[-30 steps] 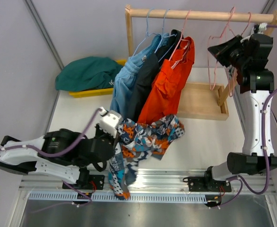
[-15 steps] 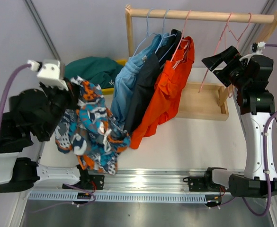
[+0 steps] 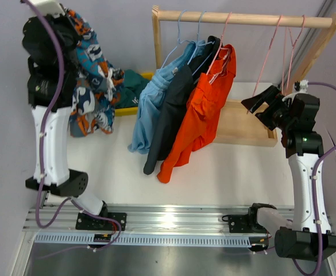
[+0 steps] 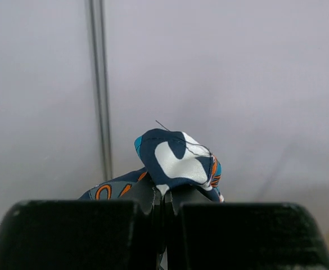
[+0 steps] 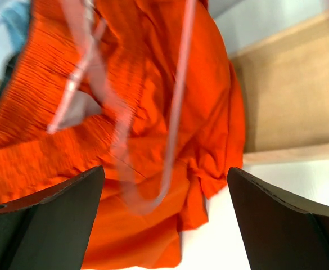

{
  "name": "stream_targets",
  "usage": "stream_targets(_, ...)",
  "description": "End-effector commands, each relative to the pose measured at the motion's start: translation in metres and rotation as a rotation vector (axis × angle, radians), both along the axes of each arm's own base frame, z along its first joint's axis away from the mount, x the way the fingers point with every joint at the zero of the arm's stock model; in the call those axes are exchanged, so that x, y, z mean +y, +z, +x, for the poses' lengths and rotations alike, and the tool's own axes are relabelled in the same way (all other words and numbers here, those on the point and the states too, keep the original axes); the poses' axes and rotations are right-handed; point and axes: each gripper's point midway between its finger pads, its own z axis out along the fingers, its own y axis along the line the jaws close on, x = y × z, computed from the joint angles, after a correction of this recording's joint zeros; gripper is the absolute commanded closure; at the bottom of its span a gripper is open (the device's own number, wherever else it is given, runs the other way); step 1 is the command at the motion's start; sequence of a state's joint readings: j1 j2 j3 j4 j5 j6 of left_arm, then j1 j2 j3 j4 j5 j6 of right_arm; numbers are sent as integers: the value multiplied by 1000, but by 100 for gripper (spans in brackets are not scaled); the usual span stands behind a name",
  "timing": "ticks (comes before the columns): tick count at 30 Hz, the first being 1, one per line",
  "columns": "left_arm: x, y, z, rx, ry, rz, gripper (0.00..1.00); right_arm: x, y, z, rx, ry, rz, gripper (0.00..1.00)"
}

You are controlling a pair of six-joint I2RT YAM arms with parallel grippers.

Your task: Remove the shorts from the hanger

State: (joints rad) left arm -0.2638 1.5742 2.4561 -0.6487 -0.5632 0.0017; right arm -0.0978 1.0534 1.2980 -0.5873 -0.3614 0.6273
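My left gripper is raised high at the back left, shut on the multicolour patterned shorts, which dangle below it. In the left wrist view a fold of that fabric bulges out of the shut left gripper. Light blue shorts, black shorts and orange shorts hang on hangers from the wooden rail. Dark green shorts lie behind the patterned pair. My right gripper stands open beside the rack, holding nothing. Its wrist view shows orange shorts and a blurred pink hanger ahead of the right gripper.
Two bare pink hangers hang at the rail's right end. The rack's wooden base tray lies just left of my right gripper. A yellow tray edge shows under the green shorts.
My left arm swung from the table's front up to the back left, carrying the patterned shorts. My right gripper opened, let go of the pink hanger and dropped below the rail.
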Motion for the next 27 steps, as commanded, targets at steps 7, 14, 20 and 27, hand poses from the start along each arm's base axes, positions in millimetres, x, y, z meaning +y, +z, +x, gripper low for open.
stream_targets(7,-22,51,123,-426,-167,-36,100,19,-22,-14,-98,116,28,1)
stream_targets(14,-25,-117,220,-157,-113,-146,100,18,-25,-15,-113,116,4,1)
stream_targets(20,-5,-282,225,195,-10,-256,15,21,16,-29,-212,126,-16,1)
stream_targets(27,-11,-268,176,316,-100,-296,1,36,86,-60,-338,165,8,1)
